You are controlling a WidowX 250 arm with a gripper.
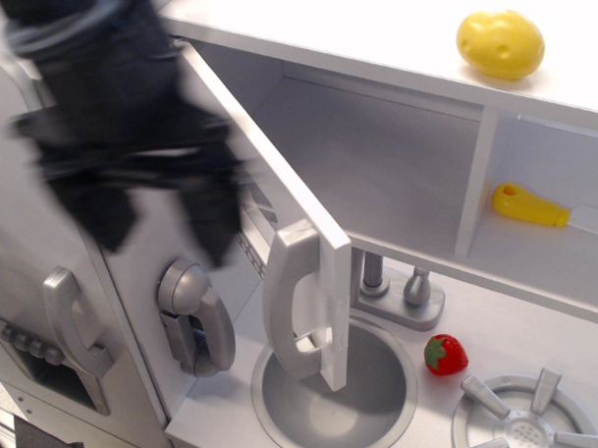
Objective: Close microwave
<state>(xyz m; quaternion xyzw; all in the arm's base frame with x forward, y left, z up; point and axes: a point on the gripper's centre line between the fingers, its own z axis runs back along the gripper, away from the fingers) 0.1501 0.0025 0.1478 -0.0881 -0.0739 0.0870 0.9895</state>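
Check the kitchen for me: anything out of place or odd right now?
The microwave door stands wide open, swung out over the sink, with its handle facing the camera. A strawberry sits loose on the counter beside the faucet. The tool is motion-blurred, left of the door; whether they touch is unclear.
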